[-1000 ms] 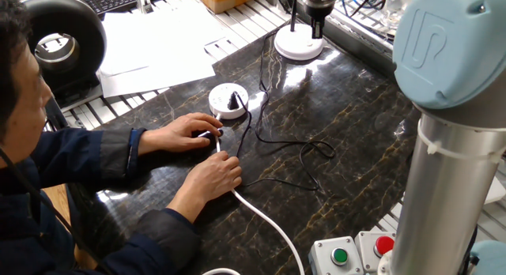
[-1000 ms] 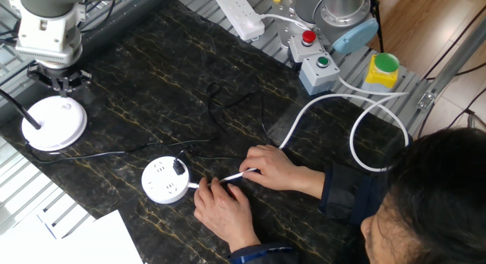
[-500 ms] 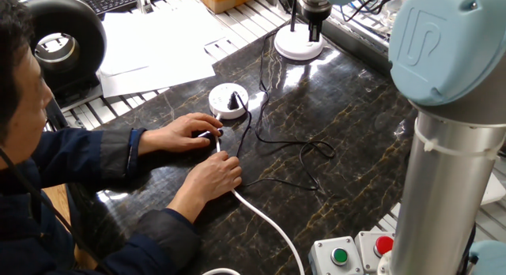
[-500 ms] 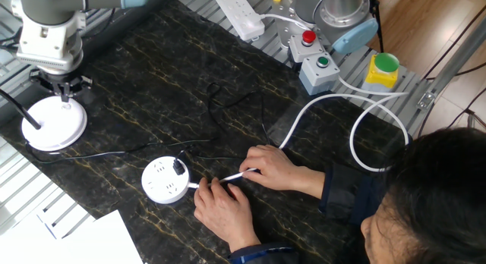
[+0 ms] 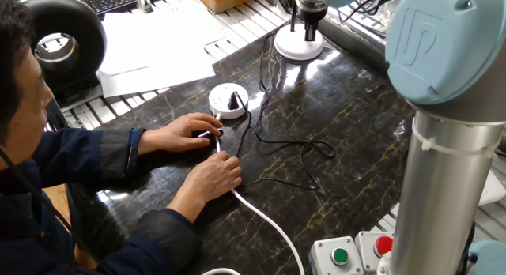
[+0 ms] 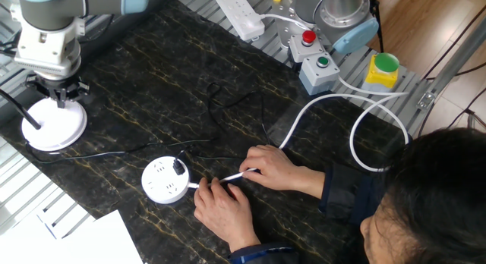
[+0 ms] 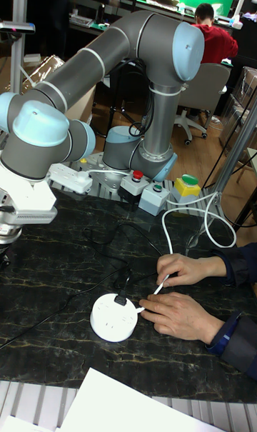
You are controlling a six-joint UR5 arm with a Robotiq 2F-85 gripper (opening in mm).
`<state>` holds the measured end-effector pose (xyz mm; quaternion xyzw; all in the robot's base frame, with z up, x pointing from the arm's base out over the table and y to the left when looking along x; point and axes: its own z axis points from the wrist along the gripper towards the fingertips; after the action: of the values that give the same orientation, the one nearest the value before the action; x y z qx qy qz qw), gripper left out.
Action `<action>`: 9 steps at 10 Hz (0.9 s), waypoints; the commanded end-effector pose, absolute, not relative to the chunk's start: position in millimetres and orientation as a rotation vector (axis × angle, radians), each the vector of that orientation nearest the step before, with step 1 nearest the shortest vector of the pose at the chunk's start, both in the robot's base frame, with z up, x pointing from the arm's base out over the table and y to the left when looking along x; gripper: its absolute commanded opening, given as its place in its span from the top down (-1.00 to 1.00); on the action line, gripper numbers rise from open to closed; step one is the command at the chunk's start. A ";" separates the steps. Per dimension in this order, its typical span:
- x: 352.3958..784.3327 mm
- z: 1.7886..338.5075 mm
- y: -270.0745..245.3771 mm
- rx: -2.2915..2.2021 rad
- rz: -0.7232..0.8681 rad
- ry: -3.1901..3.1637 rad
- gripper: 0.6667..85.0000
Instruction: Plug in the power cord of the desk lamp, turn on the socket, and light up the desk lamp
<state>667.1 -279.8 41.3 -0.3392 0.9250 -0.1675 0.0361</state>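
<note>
Plug sitting in the socket [image 6: 166,180]; gripper [image 6: 57,95], upper left, hovering over the desk lamp [image 6: 53,123], apparently for the lighting step. Jaw state: cannot tell. Next: pressing its switch.

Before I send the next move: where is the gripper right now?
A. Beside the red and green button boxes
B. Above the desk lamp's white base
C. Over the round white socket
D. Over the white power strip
B: the gripper sits directly above the desk lamp base at the table's far corner, well away from the socket, where a person's hands are working.
</note>
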 end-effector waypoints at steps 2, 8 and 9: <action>672.8 38.7 -281.8 -1.029 -0.504 2.829 0.99; 674.2 33.2 -280.9 -1.025 -0.485 2.832 0.99; 674.2 33.0 -280.5 -1.024 -0.483 2.832 0.99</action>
<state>673.5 -281.5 34.3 -0.3405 0.9249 -0.1641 0.0420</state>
